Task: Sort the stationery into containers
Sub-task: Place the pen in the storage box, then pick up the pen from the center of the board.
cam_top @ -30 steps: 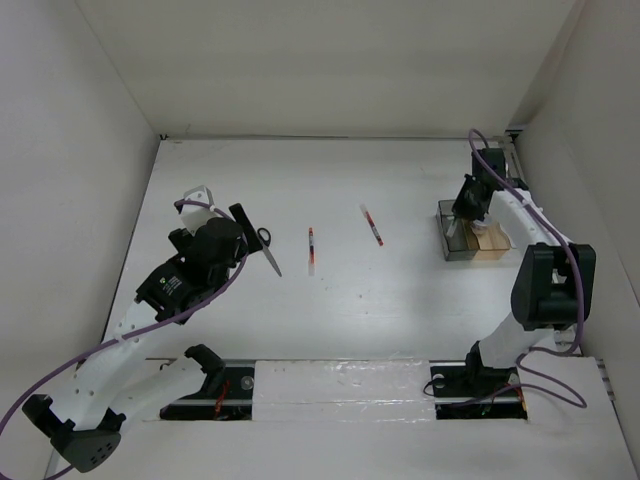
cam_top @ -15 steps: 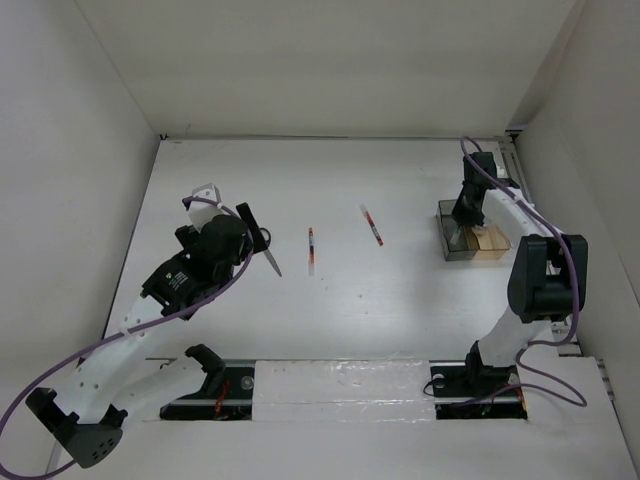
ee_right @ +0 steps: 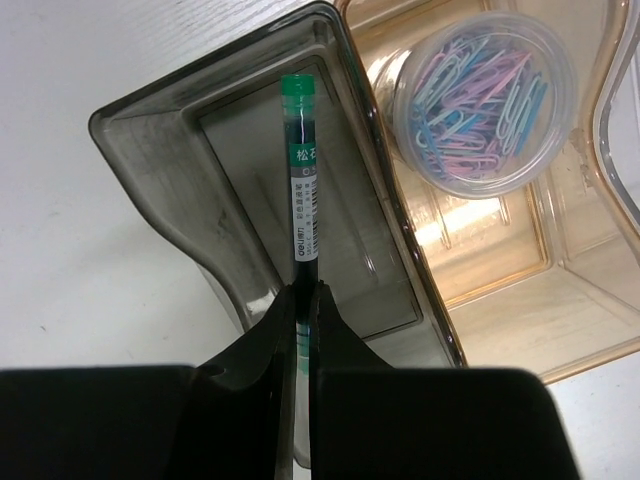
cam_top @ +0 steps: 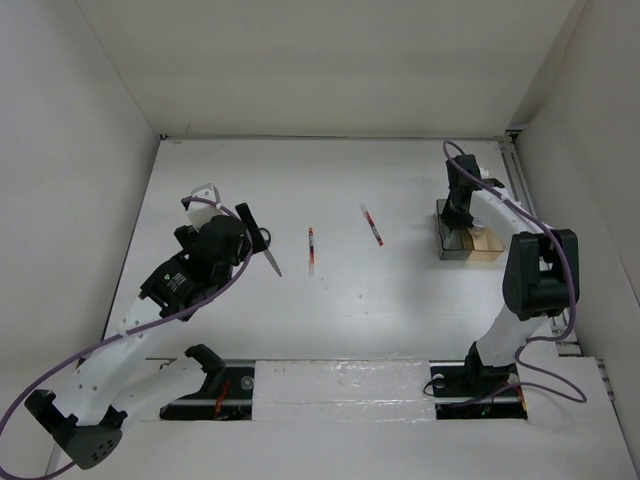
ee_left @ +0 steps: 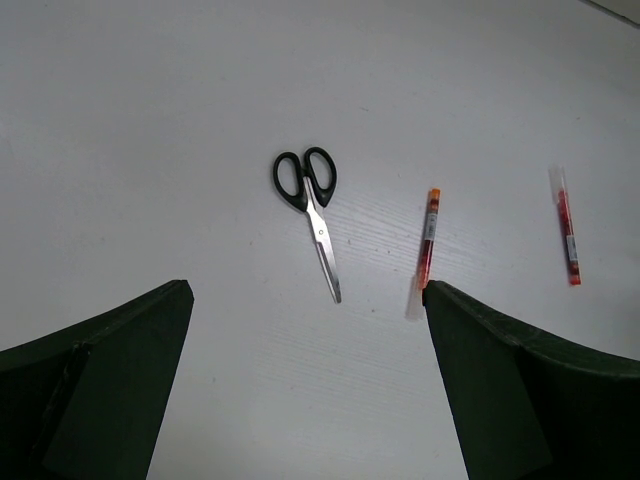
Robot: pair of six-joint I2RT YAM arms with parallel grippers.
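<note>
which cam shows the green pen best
The right wrist view: the green pen runs up the middle of the frame, cap and label clear, pinched by the right gripper, with the dark tray behind it. In the top view it cannot be made out. The left wrist view does not show it.

Scissors (cam_top: 271,256), two pens (cam_top: 311,249), apparently an organizer (cam_top: 472,250)

- A white table (cam_top: 400,300) fills the middle of the top view, its surface matte with a few faint specks.
- A white back wall (cam_top: 330,70) stands at 12 o'clock.
- White side walls stand at 9 o'clock (cam_top: 60,180) and 3 o'clock (cam_top: 600,150).
- A glossy white strip (cam_top: 340,385) lies along the table's near edge at 6 o'clock.
</note>
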